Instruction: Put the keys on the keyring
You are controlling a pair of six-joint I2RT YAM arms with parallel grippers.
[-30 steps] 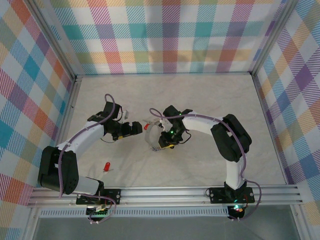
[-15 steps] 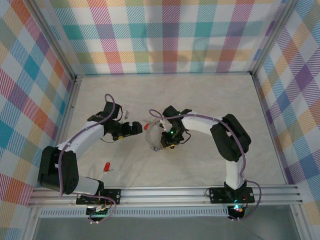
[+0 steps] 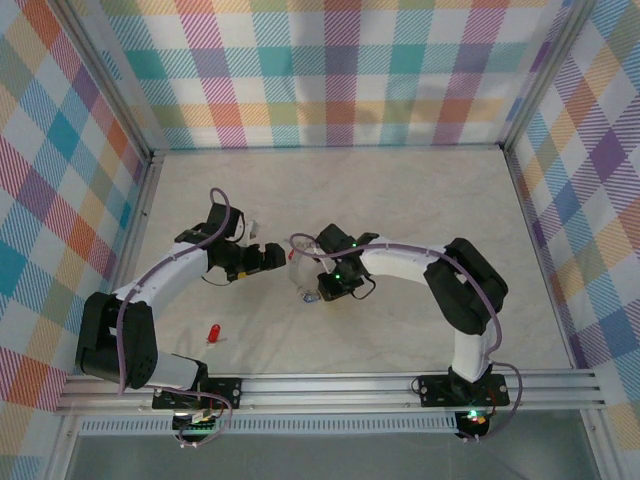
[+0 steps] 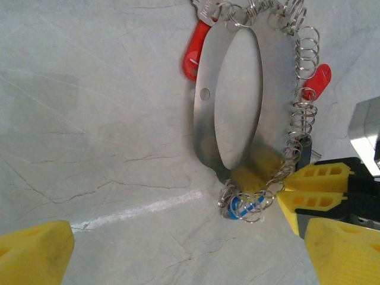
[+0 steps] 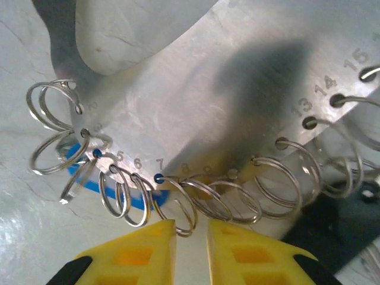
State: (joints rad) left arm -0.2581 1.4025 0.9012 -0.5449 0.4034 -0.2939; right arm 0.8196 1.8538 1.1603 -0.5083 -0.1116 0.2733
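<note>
The keyring (image 4: 205,136) (image 3: 303,272) is a flat silver oval plate edged with small wire rings, lying on the table between both arms. Red keys (image 4: 193,53) (image 4: 317,80), a black key (image 4: 304,148) and a blue key (image 4: 243,208) hang from its rings. A loose red key (image 3: 213,332) lies near the left arm's base. My right gripper (image 5: 191,228) sits at the plate's numbered edge (image 5: 196,101), its yellow fingertips (image 5: 142,249) a narrow gap apart, with one wire ring dipping into the gap's mouth. My left gripper (image 4: 190,261) stands wide open, just left of the keyring (image 3: 268,257).
Plaid walls (image 3: 330,70) enclose the pale marble table (image 3: 400,200). An aluminium rail (image 3: 330,385) runs along the near edge by the arm bases. The right gripper's fingers (image 4: 314,184) crowd the keyring's near end, close to my left fingertip (image 4: 344,255).
The right gripper has turned in place at the keyring, and its jaws have narrowed. The left arm has stayed still.
</note>
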